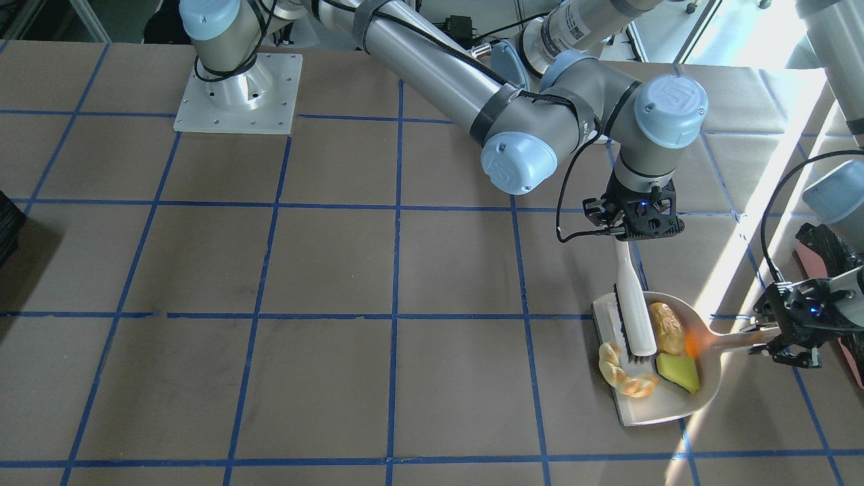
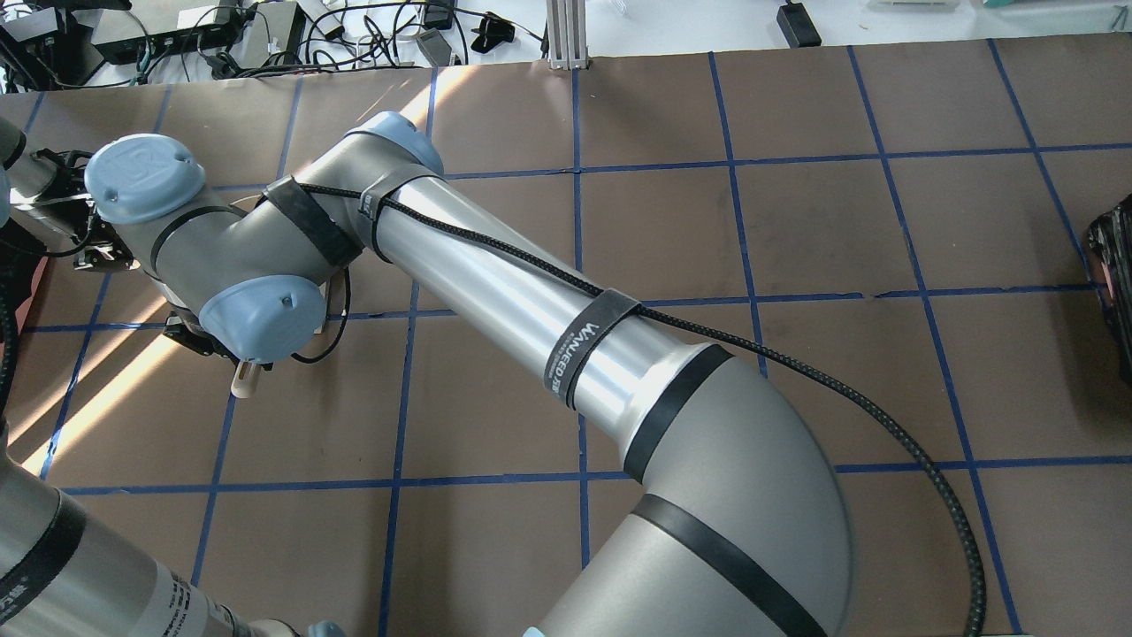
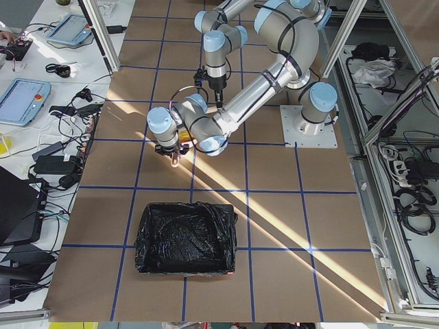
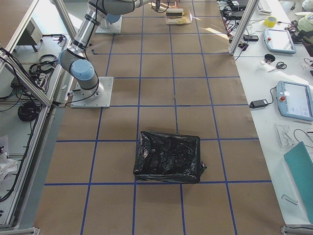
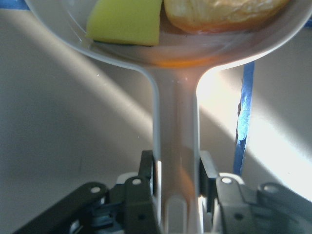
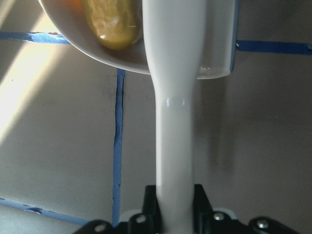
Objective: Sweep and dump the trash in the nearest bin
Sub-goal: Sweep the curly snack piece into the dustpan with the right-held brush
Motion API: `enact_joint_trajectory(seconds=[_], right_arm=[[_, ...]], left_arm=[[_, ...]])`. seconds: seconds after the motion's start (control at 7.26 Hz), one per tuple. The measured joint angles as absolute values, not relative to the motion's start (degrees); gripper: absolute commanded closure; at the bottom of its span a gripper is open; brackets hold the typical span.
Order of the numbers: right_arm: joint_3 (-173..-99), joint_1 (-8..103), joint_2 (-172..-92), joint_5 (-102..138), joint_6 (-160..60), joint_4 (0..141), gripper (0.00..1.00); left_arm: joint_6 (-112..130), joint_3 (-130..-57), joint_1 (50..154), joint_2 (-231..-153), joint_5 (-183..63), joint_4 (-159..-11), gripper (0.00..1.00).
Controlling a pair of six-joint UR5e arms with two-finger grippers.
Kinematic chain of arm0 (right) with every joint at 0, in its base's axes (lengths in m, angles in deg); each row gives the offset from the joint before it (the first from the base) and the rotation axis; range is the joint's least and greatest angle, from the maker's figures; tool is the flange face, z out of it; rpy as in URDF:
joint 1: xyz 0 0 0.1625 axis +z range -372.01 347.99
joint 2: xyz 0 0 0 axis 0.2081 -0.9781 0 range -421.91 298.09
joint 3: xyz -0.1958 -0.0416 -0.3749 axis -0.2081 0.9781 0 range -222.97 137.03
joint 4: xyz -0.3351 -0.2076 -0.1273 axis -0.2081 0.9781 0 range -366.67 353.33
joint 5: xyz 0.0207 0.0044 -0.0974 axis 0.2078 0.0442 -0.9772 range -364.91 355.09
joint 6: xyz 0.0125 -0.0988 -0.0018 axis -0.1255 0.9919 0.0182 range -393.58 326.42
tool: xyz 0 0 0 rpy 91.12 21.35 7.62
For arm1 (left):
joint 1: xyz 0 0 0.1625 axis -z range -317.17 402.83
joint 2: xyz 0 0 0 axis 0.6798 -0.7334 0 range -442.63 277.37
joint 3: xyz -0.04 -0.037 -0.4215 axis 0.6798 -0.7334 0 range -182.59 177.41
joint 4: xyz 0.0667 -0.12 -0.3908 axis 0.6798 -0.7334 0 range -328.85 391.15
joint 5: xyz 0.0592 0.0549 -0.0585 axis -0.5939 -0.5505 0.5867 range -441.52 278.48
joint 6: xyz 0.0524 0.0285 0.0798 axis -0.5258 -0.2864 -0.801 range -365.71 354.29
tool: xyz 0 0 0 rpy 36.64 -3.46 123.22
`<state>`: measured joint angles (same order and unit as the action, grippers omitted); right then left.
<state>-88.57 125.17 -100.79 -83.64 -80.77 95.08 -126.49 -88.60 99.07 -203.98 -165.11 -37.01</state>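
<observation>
The white dustpan [image 1: 651,405] lies on the table with the golden-brown potato-like chunk [image 1: 667,327] and the yellow-green sponge wedge [image 1: 678,373] inside. The twisted beige-orange piece [image 1: 624,379] lies at the pan's open lip. My left gripper [image 1: 763,337] is shut on the dustpan handle [image 5: 176,146]. My right gripper [image 1: 631,236] is shut on the white brush [image 1: 634,304], whose bristles rest in the pan next to the twisted piece. The salmon-pink bin [image 1: 827,266] with its black bag stands just beyond my left gripper at the view's right edge.
My right arm [image 2: 495,274] reaches across the table to the left side. A black-bagged bin [image 4: 168,156] stands at the far right end and shows as a dark shape [image 1: 8,226]. Blue tape lines grid the brown table.
</observation>
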Motion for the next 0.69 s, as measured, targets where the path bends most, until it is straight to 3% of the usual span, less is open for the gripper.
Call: enact_joint_trajectory(seconds=[0.69], right_arm=[[-87.8,124.9,-99.2,-87.4,-99.8,93.6,1.0]], left_arm=[[-128.7,-88.6,98.5,-202.3,-159.6,-38.6,1.0]])
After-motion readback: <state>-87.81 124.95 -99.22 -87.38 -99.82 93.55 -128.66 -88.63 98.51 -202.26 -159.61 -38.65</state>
